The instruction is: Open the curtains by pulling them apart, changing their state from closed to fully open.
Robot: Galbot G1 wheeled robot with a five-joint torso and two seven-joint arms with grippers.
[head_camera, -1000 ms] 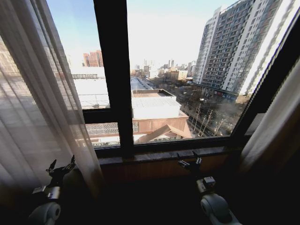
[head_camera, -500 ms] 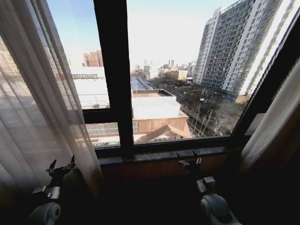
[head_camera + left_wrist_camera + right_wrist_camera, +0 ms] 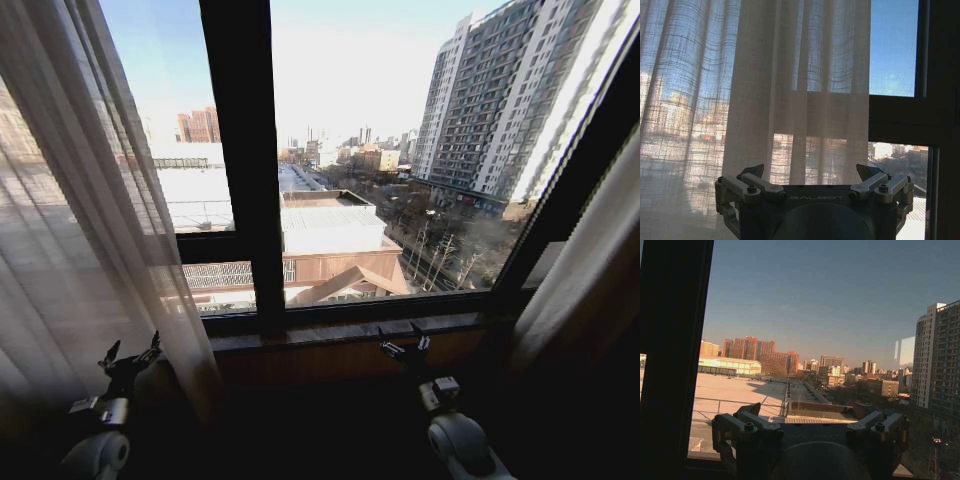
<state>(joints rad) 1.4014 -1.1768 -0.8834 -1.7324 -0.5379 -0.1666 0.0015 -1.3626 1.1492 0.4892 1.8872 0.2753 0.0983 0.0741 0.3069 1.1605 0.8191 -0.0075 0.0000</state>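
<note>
My left gripper [image 3: 130, 357] hangs low with jaws spread and empty, just before the left curtain [image 3: 70, 200]. My right gripper [image 3: 404, 347], also open and empty, faces bare window [image 3: 380, 150]; the right curtain [image 3: 580, 270] hangs well aside.

Left curtain panel [image 3: 70, 200] cut off at nine and twelve o'clock of the head view, hem lost in shadow at seven. Right panel [image 3: 585, 260] cropped at three o'clock, lower part sunk in darkness. Both arms truncated at six o'clock. Sill [image 3: 340, 330] partly masked behind the right gripper [image 3: 404, 347]. Left gripper [image 3: 812, 175] fingertips in plain sight on either side of its own housing in the left wrist view.
</note>
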